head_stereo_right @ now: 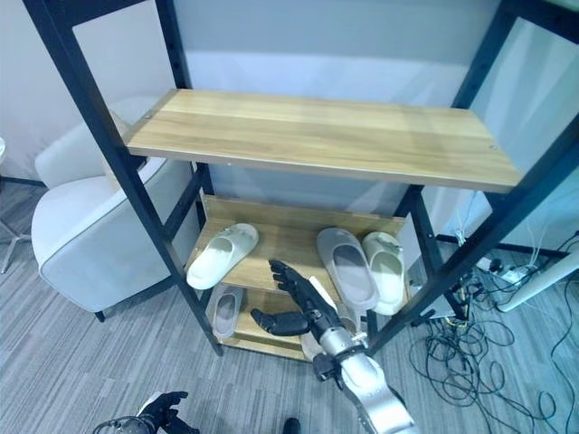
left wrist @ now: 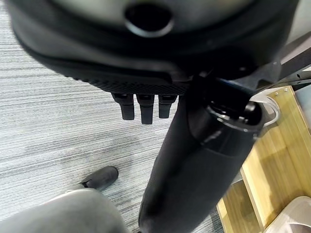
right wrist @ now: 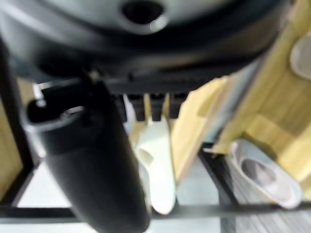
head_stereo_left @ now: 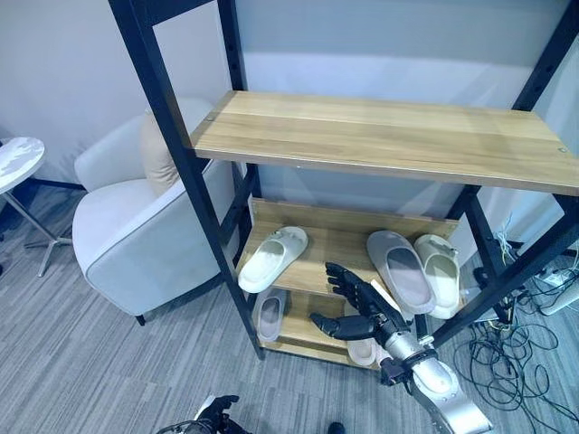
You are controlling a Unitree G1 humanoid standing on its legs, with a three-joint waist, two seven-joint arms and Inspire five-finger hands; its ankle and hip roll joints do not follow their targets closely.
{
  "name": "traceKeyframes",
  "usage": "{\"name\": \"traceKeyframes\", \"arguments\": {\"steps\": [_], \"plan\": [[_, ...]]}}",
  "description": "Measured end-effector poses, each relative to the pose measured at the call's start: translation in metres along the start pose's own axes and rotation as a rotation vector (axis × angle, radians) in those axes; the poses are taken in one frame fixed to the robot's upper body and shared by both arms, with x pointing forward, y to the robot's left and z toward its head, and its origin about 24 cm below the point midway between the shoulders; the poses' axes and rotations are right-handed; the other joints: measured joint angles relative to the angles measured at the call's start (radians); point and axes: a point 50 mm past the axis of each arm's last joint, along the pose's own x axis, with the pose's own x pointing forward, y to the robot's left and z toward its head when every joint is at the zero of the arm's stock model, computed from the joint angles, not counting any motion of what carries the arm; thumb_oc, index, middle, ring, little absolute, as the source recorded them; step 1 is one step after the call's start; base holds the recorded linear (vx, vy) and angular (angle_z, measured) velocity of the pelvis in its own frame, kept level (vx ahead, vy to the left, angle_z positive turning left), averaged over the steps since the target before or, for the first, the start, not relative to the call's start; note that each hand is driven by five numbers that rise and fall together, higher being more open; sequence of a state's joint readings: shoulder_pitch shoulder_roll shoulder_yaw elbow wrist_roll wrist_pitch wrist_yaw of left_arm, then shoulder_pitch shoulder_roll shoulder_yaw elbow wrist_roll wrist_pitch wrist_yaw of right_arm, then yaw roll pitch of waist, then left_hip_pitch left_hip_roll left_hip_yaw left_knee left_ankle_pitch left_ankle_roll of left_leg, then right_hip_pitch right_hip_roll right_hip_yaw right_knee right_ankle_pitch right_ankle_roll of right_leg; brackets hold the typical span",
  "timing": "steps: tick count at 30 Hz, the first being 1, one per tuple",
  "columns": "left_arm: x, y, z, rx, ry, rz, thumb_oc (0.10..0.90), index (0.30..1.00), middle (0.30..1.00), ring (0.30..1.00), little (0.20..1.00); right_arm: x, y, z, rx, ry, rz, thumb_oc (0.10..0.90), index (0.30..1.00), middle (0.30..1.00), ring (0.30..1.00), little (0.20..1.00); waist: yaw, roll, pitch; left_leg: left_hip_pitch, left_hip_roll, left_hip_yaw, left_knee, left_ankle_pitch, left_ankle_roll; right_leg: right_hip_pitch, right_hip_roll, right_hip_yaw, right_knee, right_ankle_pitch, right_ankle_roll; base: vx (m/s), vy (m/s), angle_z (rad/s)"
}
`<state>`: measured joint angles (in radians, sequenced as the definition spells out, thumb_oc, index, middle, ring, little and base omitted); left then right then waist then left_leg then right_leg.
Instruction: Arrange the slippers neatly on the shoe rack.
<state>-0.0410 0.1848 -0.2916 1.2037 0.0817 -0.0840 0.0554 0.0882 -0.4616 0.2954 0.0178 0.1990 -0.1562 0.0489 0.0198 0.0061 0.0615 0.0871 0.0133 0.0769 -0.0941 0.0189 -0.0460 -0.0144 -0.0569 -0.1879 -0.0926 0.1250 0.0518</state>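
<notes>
Your right hand has its fingers spread and holds nothing, in front of the middle shelf. Three slippers already lie there: a cream slipper to its left, a grey slipper and a pale slipper to its right. Three more wait below. Your left hand hangs low, relaxed.
</notes>
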Motion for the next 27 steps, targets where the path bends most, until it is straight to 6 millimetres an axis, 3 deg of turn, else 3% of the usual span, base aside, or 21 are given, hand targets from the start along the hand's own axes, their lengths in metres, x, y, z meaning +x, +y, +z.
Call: {"name": "traceKeyframes", "arguments": {"steps": [7, 10, 15, 20, 27], "plan": [[-0.001, -0.003, -0.002, 0.036, -0.001, -0.009, 0.800, 0.900, 0.900, 0.900, 0.900, -0.004, -0.041, 0.011, -0.339, -0.022, -0.190, 0.800, 0.900, 0.900, 0.900, 0.900, -0.002, 0.008, -0.002, 0.000, 0.000, 0.001, 0.001, 0.000, 0.001, 0.000, 0.000, 0.000, 0.000, 0.000, 0.000, 0.03, -0.007, 0.00], [-0.002, -0.004, -0.005, 0.038, 0.005, -0.014, 0.800, 0.900, 0.900, 0.900, 0.900, -0.007, -0.071, 0.026, -0.601, -0.037, -0.254, 0.800, 0.900, 0.900, 0.900, 0.900, -0.004, 0.013, -0.004, 0.000, 0.001, 0.001, 0.002, 0.003, 0.005, 0.000, 0.000, 0.000, 0.000, 0.000, 0.000, 0.03, -0.002, 0.00], [-0.003, -0.005, -0.008, 0.054, 0.008, -0.018, 0.800, 0.900, 0.900, 0.900, 0.900, -0.006, -0.102, 0.053, -0.842, -0.091, -0.339, 0.800, 0.900, 0.900, 0.900, 0.900, -0.005, 0.020, -0.004, 0.000, 0.002, 0.000, 0.002, 0.003, 0.006, 0.000, 0.002, -0.001, 0.000, 0.000, 0.000, 0.03, -0.003, 0.00], [-0.003, -0.004, -0.008, 0.055, 0.002, -0.017, 0.800, 0.900, 0.900, 0.900, 0.900, -0.007, -0.114, 0.062, -0.963, -0.099, -0.364, 0.800, 0.900, 0.900, 0.900, 0.900, -0.003, 0.018, -0.003, -0.001, 0.003, -0.004, 0.000, 0.000, 0.001, 0.001, 0.002, -0.006, -0.001, -0.002, 0.002, 0.03, 0.001, 0.02], [-0.003, -0.001, -0.009, 0.056, -0.003, -0.012, 0.800, 0.900, 0.900, 0.900, 0.900, -0.015, -0.140, 0.055, -1.131, 0.019, -0.356, 0.800, 0.900, 0.900, 0.900, 0.900, 0.002, 0.013, 0.000, -0.006, 0.002, -0.015, 0.000, 0.000, 0.001, 0.001, -0.001, -0.023, -0.001, -0.006, 0.009, 0.03, 0.002, 0.05]]}}
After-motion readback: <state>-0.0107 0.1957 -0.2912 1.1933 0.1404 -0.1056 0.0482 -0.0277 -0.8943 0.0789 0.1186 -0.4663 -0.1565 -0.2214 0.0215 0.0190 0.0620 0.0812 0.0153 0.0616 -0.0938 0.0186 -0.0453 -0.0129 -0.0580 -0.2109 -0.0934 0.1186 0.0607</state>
